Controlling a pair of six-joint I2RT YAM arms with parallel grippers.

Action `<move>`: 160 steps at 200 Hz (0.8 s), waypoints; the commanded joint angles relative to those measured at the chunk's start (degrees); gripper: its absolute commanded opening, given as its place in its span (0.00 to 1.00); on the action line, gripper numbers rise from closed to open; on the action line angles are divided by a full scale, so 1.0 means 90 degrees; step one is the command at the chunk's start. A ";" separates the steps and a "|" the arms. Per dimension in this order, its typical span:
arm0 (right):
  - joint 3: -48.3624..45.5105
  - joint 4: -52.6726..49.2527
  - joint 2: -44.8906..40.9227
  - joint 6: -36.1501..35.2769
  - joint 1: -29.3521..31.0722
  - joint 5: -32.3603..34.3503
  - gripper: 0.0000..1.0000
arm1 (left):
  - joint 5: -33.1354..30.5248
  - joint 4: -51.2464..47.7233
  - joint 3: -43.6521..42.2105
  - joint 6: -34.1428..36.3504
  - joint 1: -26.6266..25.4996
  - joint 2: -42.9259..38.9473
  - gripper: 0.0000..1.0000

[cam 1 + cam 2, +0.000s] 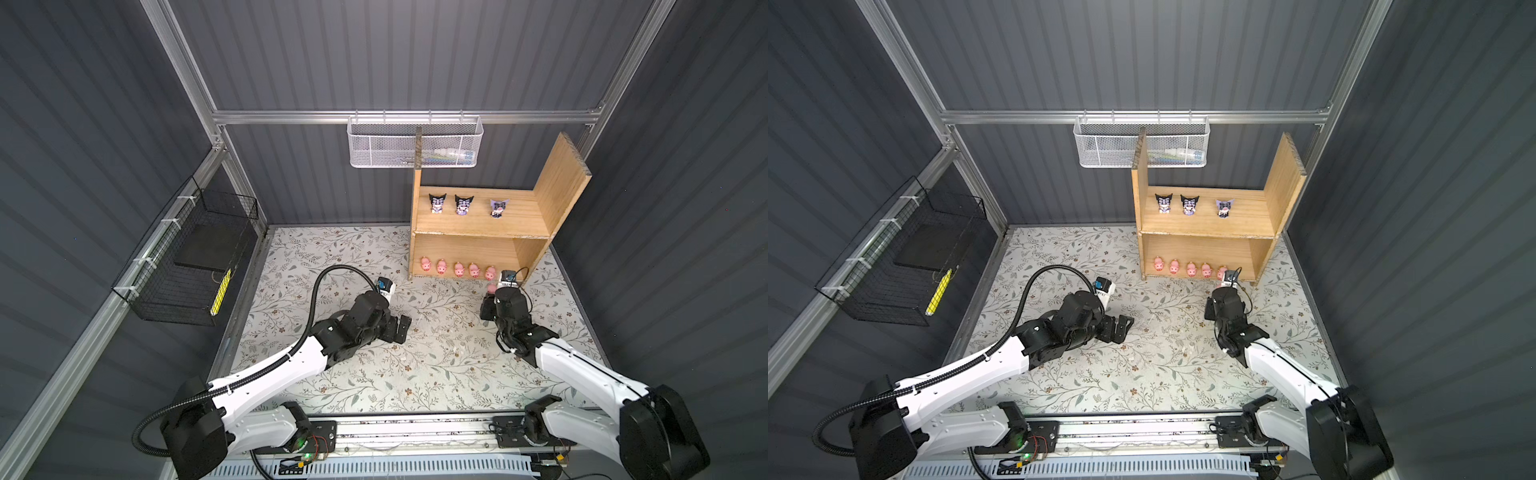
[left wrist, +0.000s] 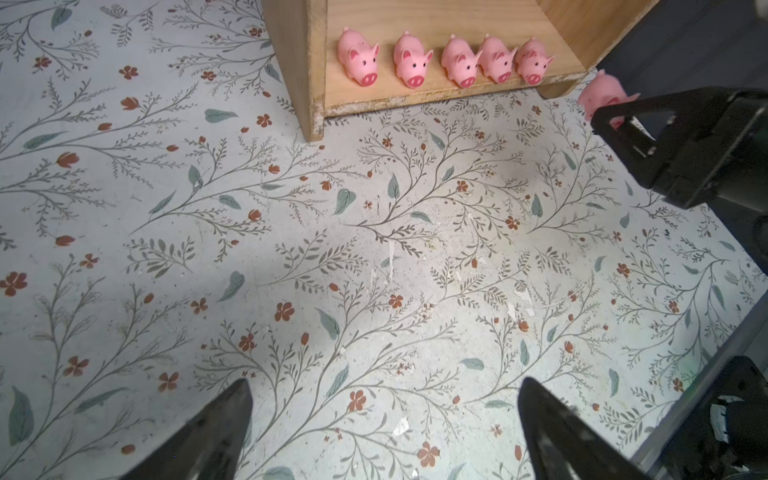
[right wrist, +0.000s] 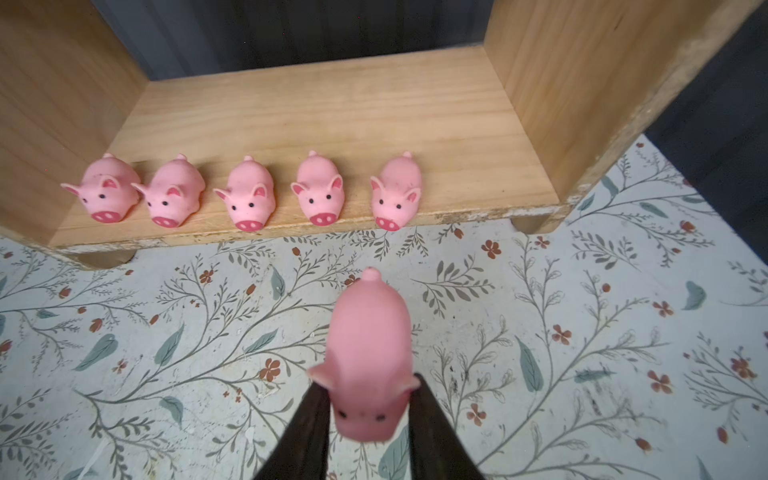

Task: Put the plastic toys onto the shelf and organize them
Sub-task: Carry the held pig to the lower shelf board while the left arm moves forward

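Right pincer [image 3: 370,388] clamps sixth pig [image 3: 368,332]; five pigs [image 3: 249,195] line shelf [image 3: 332,108] front; left pincer [image 2: 384,384] agape.

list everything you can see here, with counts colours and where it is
table: one, floral print, under everything
shelf: one, light wood, table's back right
shelf pigs: five, pink, row on lower level
held pig: one, pink, before the shelf
hooded figurines: three, two black, one lavender, upper level
white mesh basket: one, white, back rail
black wire basket: one, black, left wall
left gripper: one, black, jaws open, empty
right gripper: one, black, jaws shut on held pig
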 commanded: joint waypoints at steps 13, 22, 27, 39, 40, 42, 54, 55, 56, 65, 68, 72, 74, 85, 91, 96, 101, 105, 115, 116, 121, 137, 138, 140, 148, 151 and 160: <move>0.0614 -0.0018 0.0401 -0.0113 -0.0368 -0.0384 0.23 | 0.0064 0.0363 0.0194 0.0346 0.0030 0.0139 1.00; 0.0709 -0.0040 0.0459 -0.0212 -0.0467 -0.0388 0.23 | 0.0052 0.0417 0.0200 0.0394 0.0030 0.0172 1.00; 0.0746 -0.0048 0.0479 -0.0273 -0.0555 -0.0368 0.23 | 0.0046 0.0433 0.0210 0.0416 0.0030 0.0191 1.00; 0.0812 -0.0138 0.0534 -0.0357 -0.0797 -0.0447 0.23 | 0.0025 0.0462 0.0244 0.0473 0.0040 0.0253 1.00; 0.0810 -0.0138 0.0539 -0.0364 -0.0817 -0.0455 0.23 | 0.0029 0.0464 0.0242 0.0478 0.0045 0.0254 1.00; 0.0801 -0.0129 0.0539 -0.0382 -0.0851 -0.0470 0.23 | 0.0027 0.0471 0.0250 0.0485 0.0043 0.0268 1.00; 0.0815 -0.0127 0.0546 -0.0442 -0.1121 -0.0650 0.23 | 0.0031 0.0515 0.0275 0.0531 0.0050 0.0338 1.00; 0.0816 -0.0133 0.0551 -0.0456 -0.1145 -0.0678 0.23 | 0.0037 0.0520 0.0277 0.0537 0.0049 0.0346 1.00; 0.0817 -0.0136 0.0548 -0.0462 -0.1157 -0.0692 0.23 | 0.0035 0.0523 0.0278 0.0540 0.0054 0.0355 1.00; 0.0849 -0.0127 0.0583 -0.0544 -0.1320 -0.0767 0.23 | 0.0061 0.0576 0.0305 0.0567 0.0068 0.0430 1.00; 0.0871 -0.0137 0.0596 -0.0585 -0.1367 -0.0775 0.23 | 0.0074 0.0590 0.0320 0.0576 0.0075 0.0455 1.00; 0.0914 -0.0160 0.0624 -0.0613 -0.1442 -0.0812 0.23 | 0.0087 0.0610 0.0336 0.0581 0.0080 0.0505 1.00; 0.0939 -0.0176 0.0648 -0.0642 -0.1481 -0.0843 0.23 | 0.0102 0.0620 0.0349 0.0589 0.0079 0.0521 1.00; 0.1102 -0.0313 0.0737 -0.0747 -0.1663 -0.0938 0.23 | 0.0147 0.0660 0.0411 0.0606 0.0097 0.0636 1.00; 0.1156 -0.0329 0.0806 -0.0806 -0.1741 -0.0912 0.23 | 0.0170 0.0679 0.0449 0.0629 0.0110 0.0705 1.00; 0.1183 -0.0296 0.0835 -0.0834 -0.1816 -0.0936 0.23 | 0.0193 0.0696 0.0472 0.0638 0.0108 0.0763 1.00; 0.1209 -0.0267 0.0868 -0.0862 -0.1904 -0.1011 0.23 | 0.0215 0.0714 0.0495 0.0645 0.0124 0.0813 1.00; 0.1233 -0.0253 0.0901 -0.0874 -0.1953 -0.1080 0.23 | 0.0239 0.0720 0.0511 0.0649 0.0122 0.0854 1.00; 0.1292 -0.0229 0.0985 -0.0893 -0.2085 -0.1199 0.23 | 0.0276 0.0739 0.0573 0.0662 0.0136 0.0950 1.00; 0.1299 -0.0223 0.0995 -0.0901 -0.2096 -0.1202 0.23 | 0.0281 0.0740 0.0577 0.0666 0.0137 0.0959 1.00; 0.1328 -0.0208 0.1028 -0.0917 -0.2122 -0.1243 0.23 | 0.0296 0.0751 0.0600 0.0669 0.0137 0.1003 1.00; 0.1390 -0.0121 0.1176 -0.0990 -0.2193 -0.1336 0.23 | 0.0340 0.0797 0.0651 0.0678 0.0166 0.1111 1.00; 0.1392 -0.0120 0.1183 -0.0988 -0.2198 -0.1338 0.23 | 0.0347 0.0798 0.0650 0.0679 0.0166 0.1118 1.00; 0.1407 -0.0122 0.1200 -0.0987 -0.2205 -0.1336 0.23 | 0.0346 0.0801 0.0664 0.0679 0.0167 0.1136 1.00; 0.1449 -0.0109 0.1267 -0.1012 -0.2236 -0.1403 0.23 | 0.0378 0.0802 0.0701 0.0679 0.0176 0.1177 1.00; 0.1456 -0.0101 0.1291 -0.1020 -0.2247 -0.1409 0.23 | 0.0384 0.0800 0.0721 0.0679 0.0176 0.1195 1.00; 0.1492 -0.0081 0.1383 -0.1059 -0.2261 -0.1422 0.23 | 0.0395 0.0806 0.0751 0.0678 0.0192 0.1227 1.00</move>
